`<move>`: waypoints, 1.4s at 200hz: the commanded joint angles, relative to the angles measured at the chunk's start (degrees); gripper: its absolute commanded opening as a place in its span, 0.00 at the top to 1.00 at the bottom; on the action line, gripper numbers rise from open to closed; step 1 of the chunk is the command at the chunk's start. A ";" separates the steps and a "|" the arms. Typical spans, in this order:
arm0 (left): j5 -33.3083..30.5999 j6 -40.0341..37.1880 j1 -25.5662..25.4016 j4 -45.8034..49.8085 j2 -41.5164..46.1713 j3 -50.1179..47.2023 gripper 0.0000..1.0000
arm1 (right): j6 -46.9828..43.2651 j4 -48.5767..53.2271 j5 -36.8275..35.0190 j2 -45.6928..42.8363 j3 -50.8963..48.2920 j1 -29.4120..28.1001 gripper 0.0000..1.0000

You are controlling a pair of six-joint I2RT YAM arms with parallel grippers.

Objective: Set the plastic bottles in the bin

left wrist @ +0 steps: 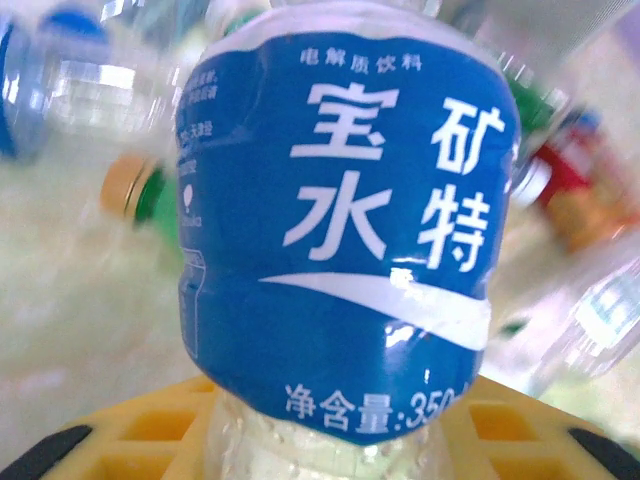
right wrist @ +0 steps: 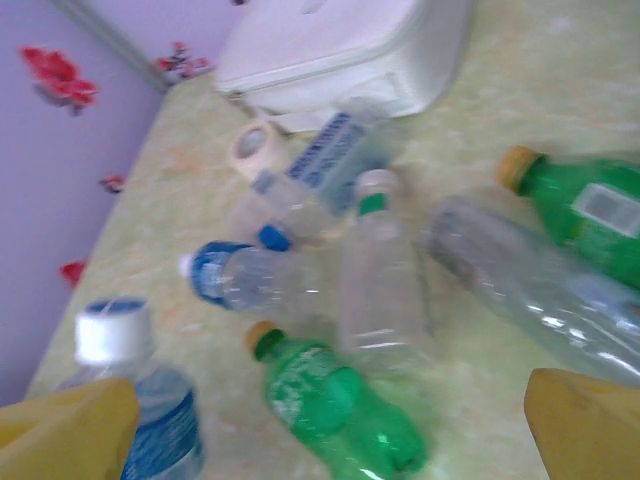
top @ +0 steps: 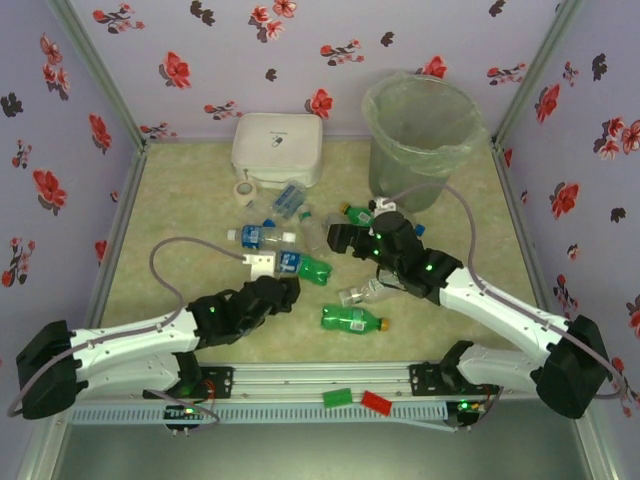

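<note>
A clear plastic bottle with a blue label point(left wrist: 340, 240) stands close up between my left gripper's point(left wrist: 330, 455) yellow fingers point(left wrist: 130, 430), which are shut on it. From above, that left gripper point(top: 279, 281) sits at the blue-labelled bottle point(top: 290, 262) in the middle of the table. My right gripper point(top: 338, 240) hovers open over the pile. Between its yellow fingertips point(right wrist: 70, 430) lies a green bottle point(right wrist: 340, 405), which it does not touch. More bottles lie scattered: a green one point(top: 352, 319), a clear one point(top: 362, 292) and a blue-labelled one point(top: 258, 236). The grey-green bin point(top: 422, 130) stands at the back right.
A white rounded box point(top: 278, 148) sits at the back centre with a small tape roll point(top: 243, 190) in front of it. Flowered walls close in the table on three sides. Red and green tags point(top: 355, 398) lie on the front rail.
</note>
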State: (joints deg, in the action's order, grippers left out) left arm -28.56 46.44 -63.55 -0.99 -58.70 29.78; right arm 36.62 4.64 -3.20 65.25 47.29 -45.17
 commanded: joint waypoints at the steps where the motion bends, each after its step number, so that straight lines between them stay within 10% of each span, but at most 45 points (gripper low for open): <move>1: 4.27 -6.81 3.82 -12.95 -3.51 3.87 0.69 | -3.65 -7.37 10.18 0.82 3.20 -0.27 0.00; 58: 19.97 -12.22 7.47 -20.67 -10.50 8.45 0.69 | -3.86 -9.74 15.52 5.43 4.63 1.02 0.15; 175: 27.46 -10.25 7.48 -33.18 -15.17 6.33 0.64 | 1.12 -11.88 14.90 8.34 1.08 5.35 0.28; 212: 28.28 -10.97 7.47 -32.43 -17.62 8.94 0.47 | 3.18 -13.13 14.28 8.93 1.59 6.40 0.43; 248: 27.95 -9.72 7.56 -32.61 -17.30 8.34 0.01 | 4.17 -12.96 12.10 8.74 0.97 7.27 0.48; 280: 25.60 -8.61 7.64 -30.11 -15.83 7.18 0.00 | 2.63 -9.24 10.57 7.84 2.03 9.72 0.48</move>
State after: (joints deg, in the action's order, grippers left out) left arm -1.85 37.12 -55.66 -30.61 -76.51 36.45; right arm 39.51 -6.59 10.39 73.76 48.29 -37.26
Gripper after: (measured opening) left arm 0.997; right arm 0.614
